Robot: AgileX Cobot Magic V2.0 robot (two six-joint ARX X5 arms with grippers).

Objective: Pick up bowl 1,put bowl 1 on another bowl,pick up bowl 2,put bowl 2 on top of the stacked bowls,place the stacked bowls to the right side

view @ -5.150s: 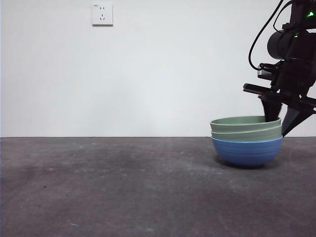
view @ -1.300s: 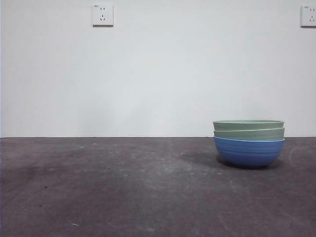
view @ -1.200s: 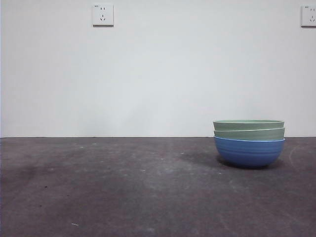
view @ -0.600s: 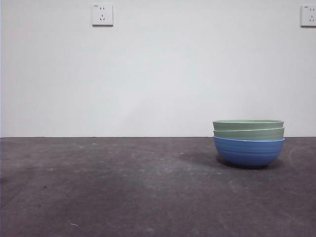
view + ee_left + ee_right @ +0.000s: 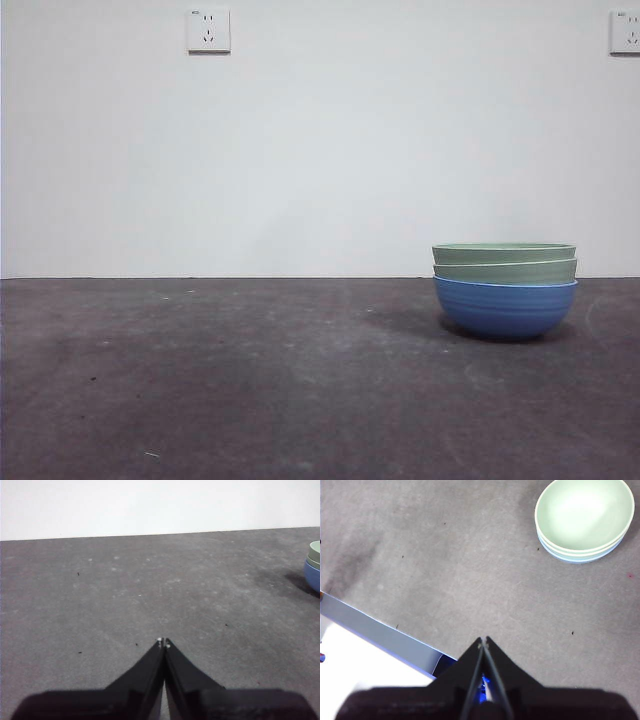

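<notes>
Stacked bowls (image 5: 505,290) on table (image 5: 250,380); both grippers' jaws closed, empty.

We see our left pincer (image 5: 163,642) closed low over the table (image 5: 150,590); our right pincer (image 5: 483,641) closed, high above it.

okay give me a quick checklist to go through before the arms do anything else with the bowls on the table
1. All three nested: ok. The stacked bowls show two pale green rims above the blue bowl.
2. Stack sitting level on the table: ok in the front view.
3. Stack on the right side: ok, it stands right of centre in the front view.
4. Left gripper free of the bowls: ok, jaws shut on nothing, over bare table, the stack off at the edge of its view.
5. Right gripper free: ok, jaws shut, empty, well apart from the stack.
6. Top bowl empty: ok, right wrist view shows a clean inside.
</notes>
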